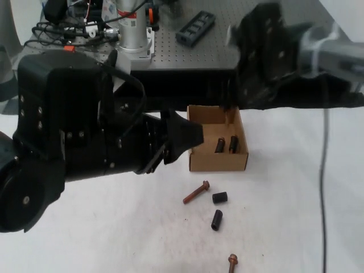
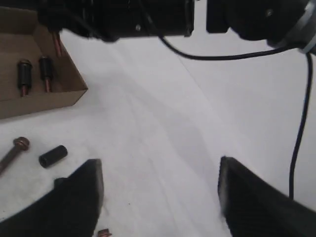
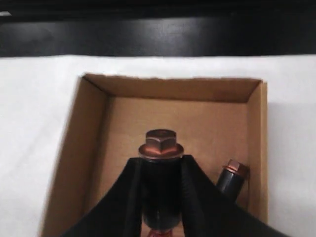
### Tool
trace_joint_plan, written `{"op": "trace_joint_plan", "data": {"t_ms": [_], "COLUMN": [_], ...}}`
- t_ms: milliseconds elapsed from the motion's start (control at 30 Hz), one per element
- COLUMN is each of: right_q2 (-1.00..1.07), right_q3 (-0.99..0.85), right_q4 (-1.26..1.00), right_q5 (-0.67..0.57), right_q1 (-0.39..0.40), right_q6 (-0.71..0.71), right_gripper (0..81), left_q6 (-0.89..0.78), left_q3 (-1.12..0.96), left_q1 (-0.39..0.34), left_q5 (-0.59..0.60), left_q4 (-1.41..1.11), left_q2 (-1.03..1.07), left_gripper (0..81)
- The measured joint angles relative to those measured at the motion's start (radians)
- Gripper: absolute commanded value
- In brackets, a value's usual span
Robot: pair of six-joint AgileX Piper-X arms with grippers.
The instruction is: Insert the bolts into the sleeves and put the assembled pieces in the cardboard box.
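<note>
High view had the left arm bulking over everything left of the cardboard box, hiding the counter there. Above the box, the right arm was hard to make out. One bolt, farthest in front of the box, was cut off at the view's edge.

The left jaws stood spread and empty just left of the box. The right jaws pinched an assembled piece over the box, a black sleeve with a coppery hex-headed bolt through it. Two other assembled pieces lay inside the box. Just in front of it lay a loose bolt and two black sleeves.

White cloth covered the counter. Behind the box stood a dark perforated plate with cables.
</note>
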Motion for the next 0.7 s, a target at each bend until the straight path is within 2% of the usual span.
{"op": "trace_joint_plan", "data": {"t_ms": [67,133,233,300,433,600,700], "right_q2": [0.060,0.107,0.135,0.146,0.129,-0.038,-0.174], "right_q3": [-0.040,-0.060,-0.065,-0.064,-0.068,-0.040,0.025], "right_q4": [0.043,0.079,0.112,0.133,0.133,0.188,0.243], "right_q5": [0.003,0.004,0.004,0.004,0.004,-0.005,-0.005], "right_q1": [0.000,0.000,0.000,0.000,-0.002,-0.005,0.021], "right_q6": [0.001,-0.003,-0.003,-0.003,-0.004,-0.058,-0.094], "right_gripper": [4.7,12.5,32.3,40.9,38.6,36.5,36.5], "left_q6": [0.041,0.063,0.171,0.219,0.318,0.377,0.385], "left_q3": [0.000,0.000,0.000,-0.010,-0.059,-0.136,-0.163], "left_q1": [0.002,0.004,0.009,0.009,0.009,0.013,0.022], "left_q5": [-0.033,-0.038,-0.069,-0.093,-0.135,-0.189,-0.236], "left_q4": [0.018,0.033,0.181,0.241,0.332,0.378,0.381], "left_q2": [0.000,0.000,0.012,0.030,0.061,0.094,0.094], "left_gripper": [48.2,48.2,48.2,48.2,48.2,48.2,48.2]}}
